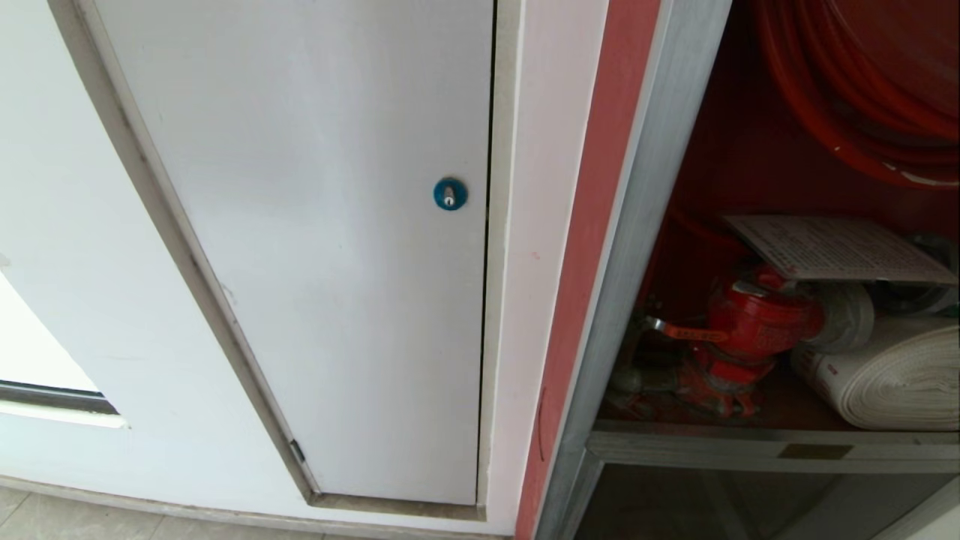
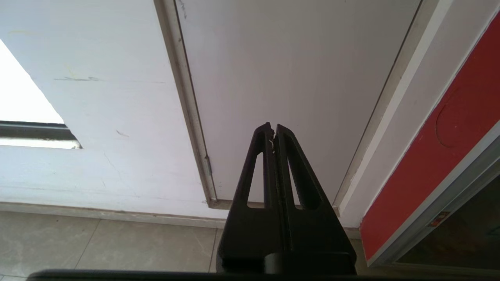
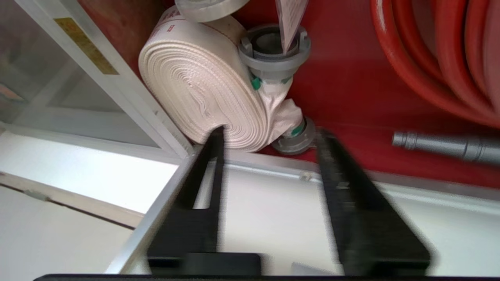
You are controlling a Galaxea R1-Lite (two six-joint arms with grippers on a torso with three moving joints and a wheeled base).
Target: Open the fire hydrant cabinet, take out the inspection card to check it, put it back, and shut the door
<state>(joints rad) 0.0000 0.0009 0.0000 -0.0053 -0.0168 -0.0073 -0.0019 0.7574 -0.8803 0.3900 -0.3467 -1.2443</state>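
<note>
Whitish printed inspection card (image 1: 836, 249) lies atop valve and hose roll (image 1: 892, 375), 3 o'clock in head view. Judged light, floppy; pinch free edge. Right gripper (image 3: 269, 136) parted, empty; left gripper (image 2: 272, 128) closed, empty.

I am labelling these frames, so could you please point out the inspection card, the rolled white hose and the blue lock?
inspection card (image 1: 836, 247), head view, middle of its printed face.
rolled white hose (image 3: 203, 89), right wrist view, flat coiled side.
blue lock (image 1: 450, 194), head view, centre of the round lock.

Head downward; wrists close, wall-facing.
</note>
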